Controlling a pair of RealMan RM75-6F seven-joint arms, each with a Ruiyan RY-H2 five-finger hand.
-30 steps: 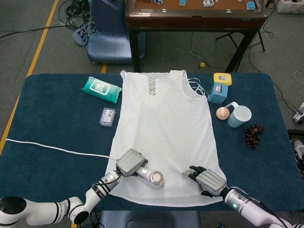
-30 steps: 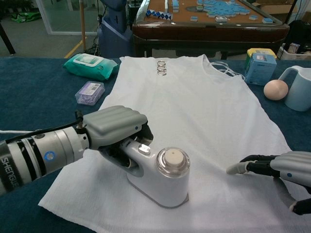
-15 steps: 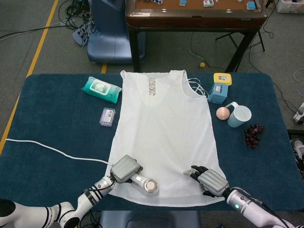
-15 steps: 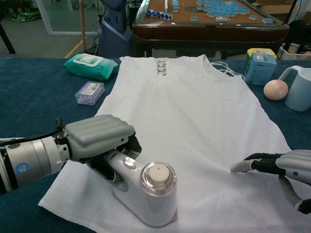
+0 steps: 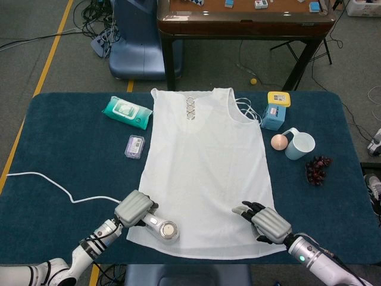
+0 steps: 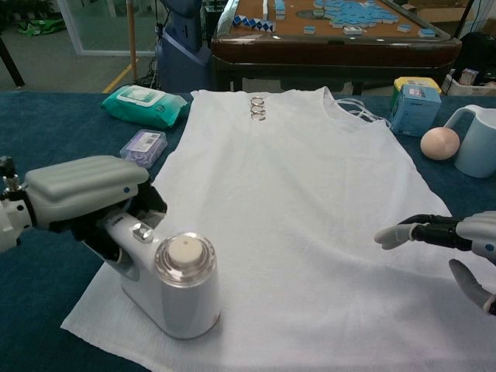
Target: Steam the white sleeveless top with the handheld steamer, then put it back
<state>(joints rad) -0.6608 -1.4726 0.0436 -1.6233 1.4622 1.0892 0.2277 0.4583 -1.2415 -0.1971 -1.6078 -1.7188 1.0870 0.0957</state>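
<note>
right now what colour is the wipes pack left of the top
Teal green wipes pack with a white label, clearest in the chest view.

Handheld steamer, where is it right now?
The handheld steamer is just above the white top's lower-left hem corner in the head view, gripped by the left hand.

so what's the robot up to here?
It's steaming a white top laid flat on the table. The left hand grips the steamer at the hem's left corner. The right hand rests on the hem's other side, fingers spread, holding nothing.
</note>
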